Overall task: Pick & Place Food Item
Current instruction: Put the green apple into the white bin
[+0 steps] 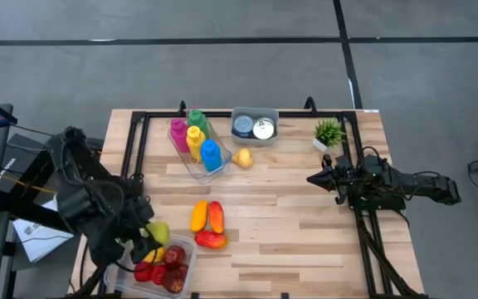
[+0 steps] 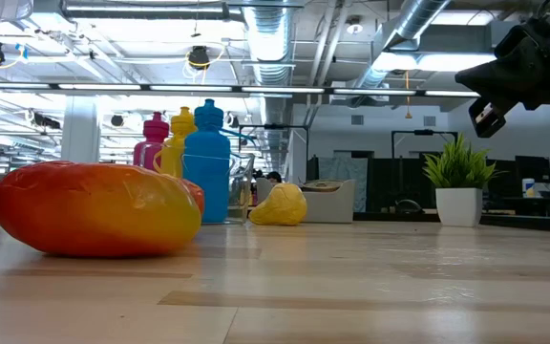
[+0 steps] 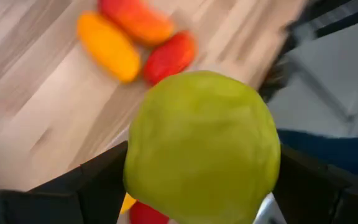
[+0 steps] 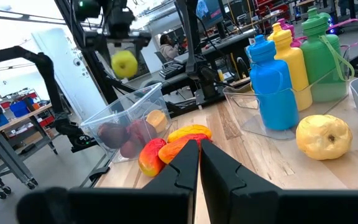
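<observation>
Now your left tool [image 1: 149,235] grips the green apple [image 1: 158,232] just above the clear bin [image 1: 186,247]; your right tool [image 1: 315,178], far from the bin, is clenched empty.

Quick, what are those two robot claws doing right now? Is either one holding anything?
Left gripper: fingers closed on the green apple, held above the clear bin.
Right gripper: fingers shut, holding nothing, waiting at the table's right side.

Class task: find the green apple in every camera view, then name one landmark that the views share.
High view: green apple in the left gripper, above the clear bin.
Low view: not in it.
Left wrist view: centre.
Right wrist view: upper left.
Landmark: red and orange fruits.
</observation>
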{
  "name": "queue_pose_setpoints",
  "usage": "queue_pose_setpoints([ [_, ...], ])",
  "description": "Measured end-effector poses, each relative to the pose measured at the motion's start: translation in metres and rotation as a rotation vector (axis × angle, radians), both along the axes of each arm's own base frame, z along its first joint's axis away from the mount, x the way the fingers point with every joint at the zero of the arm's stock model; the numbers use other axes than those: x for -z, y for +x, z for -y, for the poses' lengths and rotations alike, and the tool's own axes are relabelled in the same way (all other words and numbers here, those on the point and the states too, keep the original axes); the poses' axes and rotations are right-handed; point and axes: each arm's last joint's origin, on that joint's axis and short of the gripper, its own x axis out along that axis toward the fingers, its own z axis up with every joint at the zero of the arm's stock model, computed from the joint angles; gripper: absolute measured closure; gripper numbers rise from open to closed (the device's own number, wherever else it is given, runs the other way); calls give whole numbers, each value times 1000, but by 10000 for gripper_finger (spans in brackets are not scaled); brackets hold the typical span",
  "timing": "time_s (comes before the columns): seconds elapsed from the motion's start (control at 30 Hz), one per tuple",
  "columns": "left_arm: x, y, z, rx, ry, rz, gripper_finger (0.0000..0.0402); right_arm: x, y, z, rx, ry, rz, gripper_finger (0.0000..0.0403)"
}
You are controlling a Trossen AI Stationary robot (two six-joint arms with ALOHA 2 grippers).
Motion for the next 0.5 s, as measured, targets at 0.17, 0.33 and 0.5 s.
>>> queue_pose_setpoints([
  [0.17, 17, 7, 14, -15, 19, -127, 76, 0, 0, 0, 0, 0, 0, 390],
  [0.33, 29, 12, 28, 20, -7, -241, 75, 0, 0, 0, 0, 0, 0, 390],
  [0.5, 39, 15, 36, 10, -11, -306, 75, 0, 0, 0, 0, 0, 0, 390],
])
